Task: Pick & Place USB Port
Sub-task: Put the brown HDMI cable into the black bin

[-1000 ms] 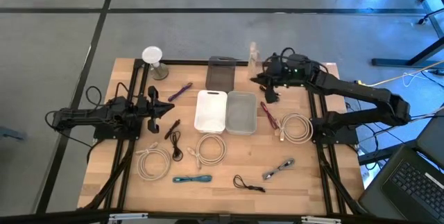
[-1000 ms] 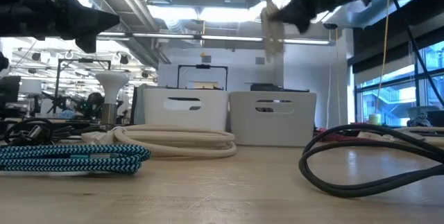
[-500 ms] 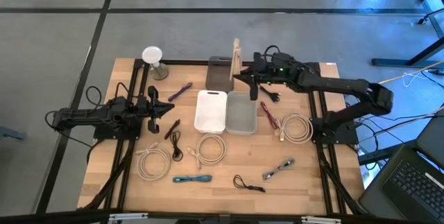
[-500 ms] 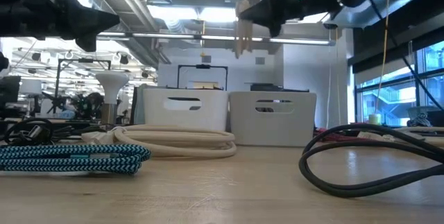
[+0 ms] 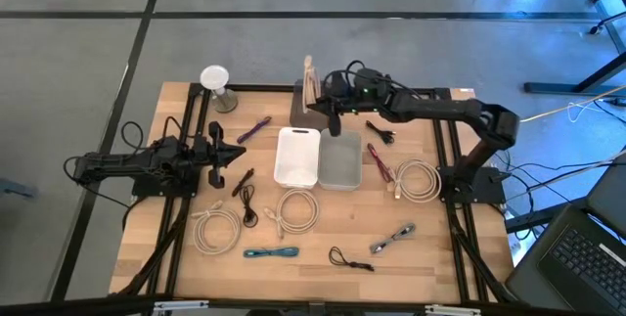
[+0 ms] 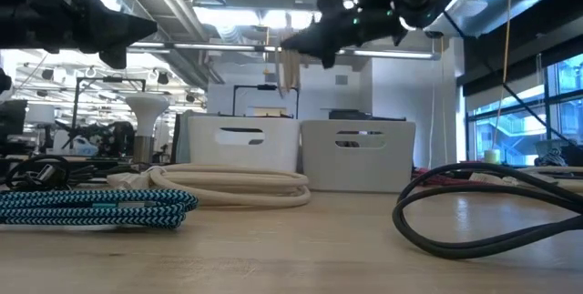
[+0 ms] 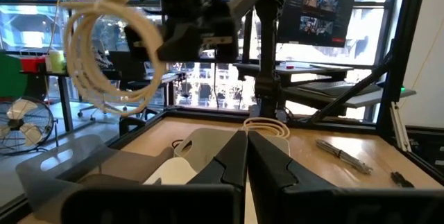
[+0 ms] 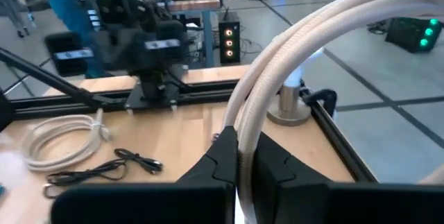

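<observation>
Two arms: right pincer (image 5: 315, 102) clenched on a cream cable coil (image 5: 310, 78) above the dark bin (image 5: 311, 107); left pincer (image 5: 238, 153) clenched empty over the surface (image 5: 323, 248).

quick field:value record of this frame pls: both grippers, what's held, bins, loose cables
right gripper: shut on cream cable coil, raised above the table's far edge, by the dark bin
left gripper: shut, holds nothing, waiting at the table's left side
bins: white bin and grey bin side by side mid-table; dark bin behind them
loose cables: teal braided cable at the near edge, white coil at right; others scattered
other: small lamp at the far left corner
</observation>
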